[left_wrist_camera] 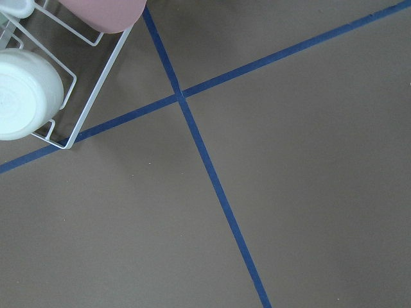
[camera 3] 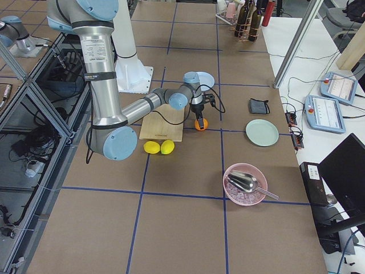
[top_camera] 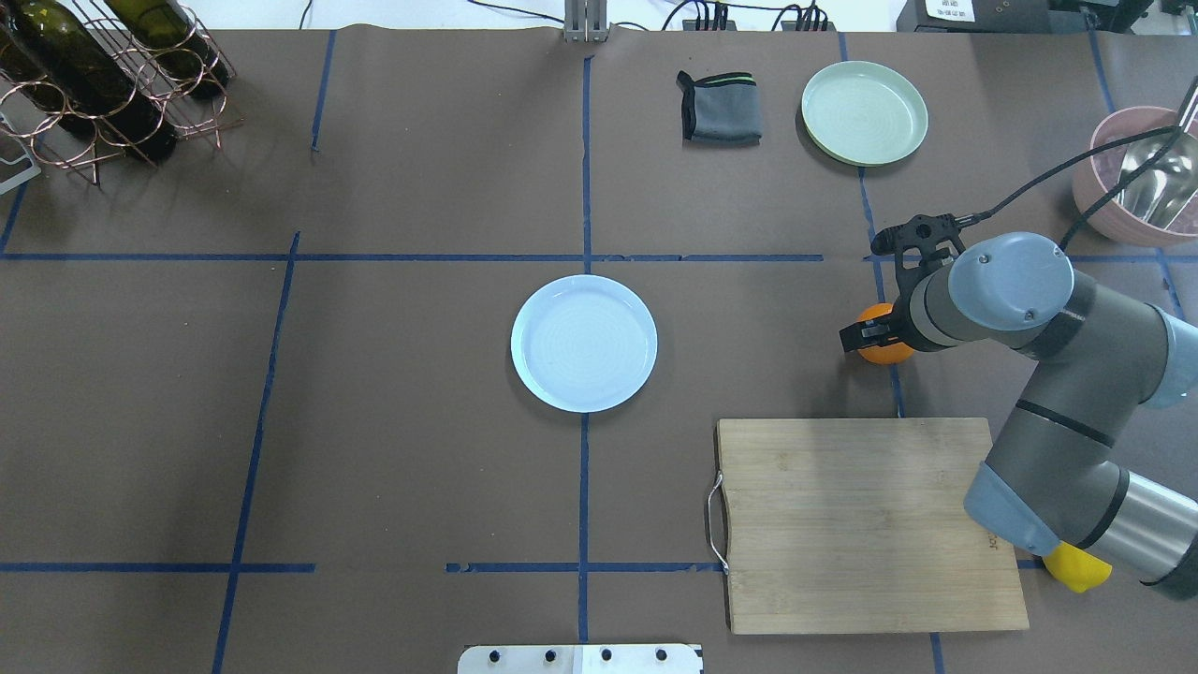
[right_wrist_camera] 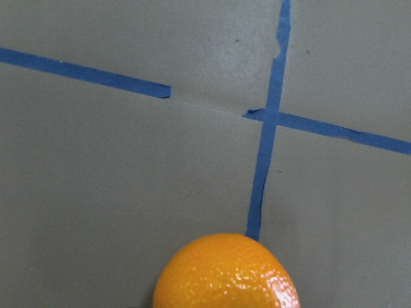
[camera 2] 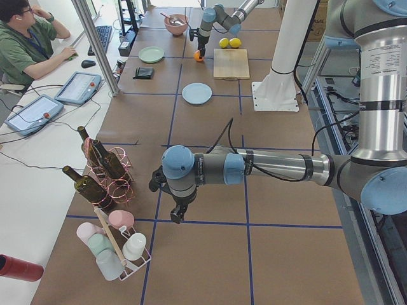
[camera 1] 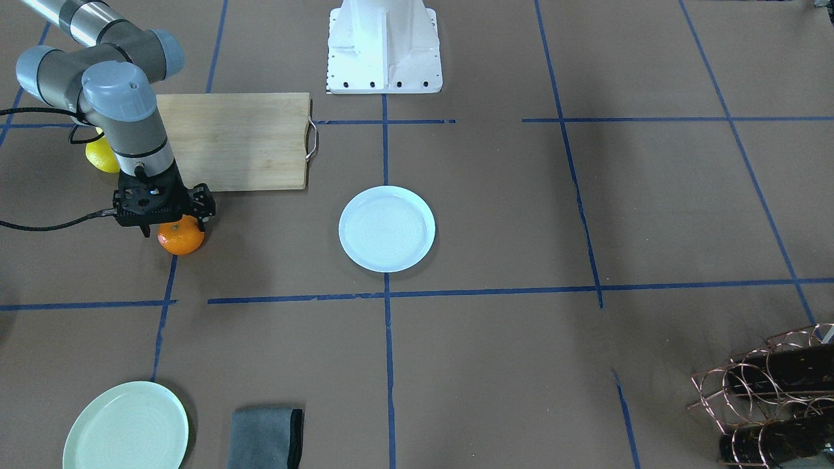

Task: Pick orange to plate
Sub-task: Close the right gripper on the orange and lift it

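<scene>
- Front-facing view: found the orange (camera 1: 182, 240) resting on the tabletop (camera 1: 521, 215) at the left, near a corner of the cutting board (camera 1: 234, 140) and well apart from the plate (camera 1: 387, 228) at centre. Nothing on the plate; placement judged not yet done.
- Same view: noted the right pincer (camera 1: 173, 228) low over the orange, fingers reaching down on either side, presumably to take it across its widest part. Not clamped, merely astride.
- Overhead view: confirmed the orange on a blue tape line, half hidden under the wrist, with the plate to its left.
- Left side view: located the left pincer (camera 2: 176, 213) near the bottle rack (camera 2: 105, 168), far from the work, likely held aside. Spread, not closed.
- Right side view: recorded two lemons (camera 3: 151, 147) beside the board; not to be mistaken for the target.
- Left wrist view: tape cross and rack corner only.
- Right wrist view: orange at the bottom edge, on tape; no fingers in frame.
</scene>
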Motion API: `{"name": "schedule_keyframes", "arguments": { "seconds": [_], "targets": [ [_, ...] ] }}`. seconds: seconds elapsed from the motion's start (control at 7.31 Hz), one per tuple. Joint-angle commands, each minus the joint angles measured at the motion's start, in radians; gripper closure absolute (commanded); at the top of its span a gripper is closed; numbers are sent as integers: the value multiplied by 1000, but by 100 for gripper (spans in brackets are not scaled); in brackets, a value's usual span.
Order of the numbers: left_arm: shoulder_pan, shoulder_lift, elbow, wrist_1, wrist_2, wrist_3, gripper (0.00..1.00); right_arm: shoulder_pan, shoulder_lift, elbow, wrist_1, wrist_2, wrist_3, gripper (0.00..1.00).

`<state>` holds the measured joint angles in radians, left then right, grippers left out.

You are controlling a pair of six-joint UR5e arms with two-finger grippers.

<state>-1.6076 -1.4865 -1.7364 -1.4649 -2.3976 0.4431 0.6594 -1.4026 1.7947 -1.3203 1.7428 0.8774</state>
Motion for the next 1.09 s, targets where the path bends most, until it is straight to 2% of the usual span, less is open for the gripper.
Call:
{"name": "schedule_keyframes", "arguments": {
  "seconds": [0.0,0.27,0.41,0.55,0.68,0.82,0.96],
  "targets": [
    [0,0,-2,0,0,0,0,-10,5,-18,1,-11,2,0],
    [0,0,-3,0,0,5,0,-21,13,-32,1,-20,2,1],
    [0,-1,-3,0,0,6,0,-21,16,-31,1,-22,3,17],
    [-2,-1,-3,0,0,6,0,-20,51,-23,0,-19,20,56],
    [-2,-3,-5,0,0,6,0,-20,92,-17,-7,-13,34,78],
    [-2,-3,-5,0,0,6,0,-20,152,-12,-17,-9,50,82],
    [-2,-3,-6,0,0,6,0,-26,236,-23,-48,-9,116,81]
  ]
}}
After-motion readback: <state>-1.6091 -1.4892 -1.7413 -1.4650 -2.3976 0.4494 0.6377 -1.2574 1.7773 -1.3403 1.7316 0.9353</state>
